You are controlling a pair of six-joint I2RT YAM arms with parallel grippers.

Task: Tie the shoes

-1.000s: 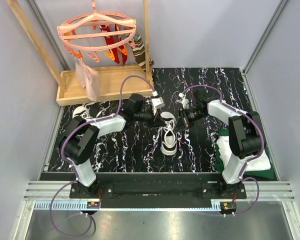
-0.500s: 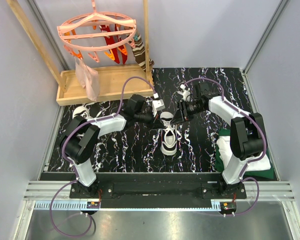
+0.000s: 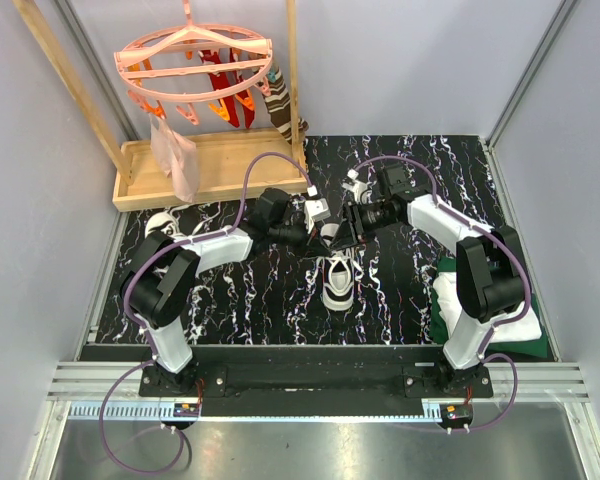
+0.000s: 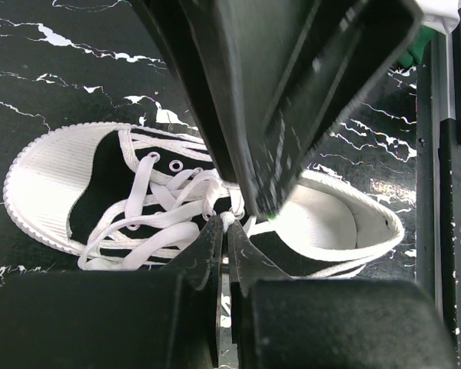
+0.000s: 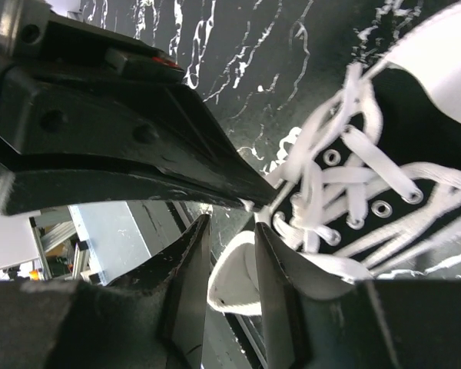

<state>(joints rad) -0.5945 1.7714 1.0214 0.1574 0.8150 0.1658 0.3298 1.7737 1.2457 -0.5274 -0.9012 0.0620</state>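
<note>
- The left gripper (image 4: pixel 224 225) was clenched. Its two fingers met with almost no gap, and a strand of the white laces (image 4: pixel 165 219) was pinched at their tips.
- That pinch sat just above the tongue of the shoe (image 4: pixel 100 188), between the eyelet rows and the opening.
- The right gripper (image 5: pixel 232 224) stood partly open, with a moderate gap between its fingers (image 5: pixel 188 261).
- Nothing lay between those fingers. Through the gap, only the white inside of the shoe showed, farther below.
- The right gripper's fingertips hung just beside the tip of the left gripper and the bunched laces. Whether they touched a strand could not be told.
- From above, the two grippers met tip to tip over the toe half of the shoe, the left arm reaching in from the left and the right arm from the right.
- The shoe stood on its sole near the middle of the black marbled table (image 3: pixel 400 290), with its white toe cap away from the arm bases.
- The rest of the laces crossed the eyelets loosely, and slack loops spilled over one side.
- The second shoe (image 3: pixel 163 222) lay at the table's left, partly hidden behind the left arm, near the wooden tray (image 3: pixel 225 165) and well apart from the first.
- A white-and-green cloth (image 3: pixel 445 295) lay at the right edge, beneath the right arm.
</note>
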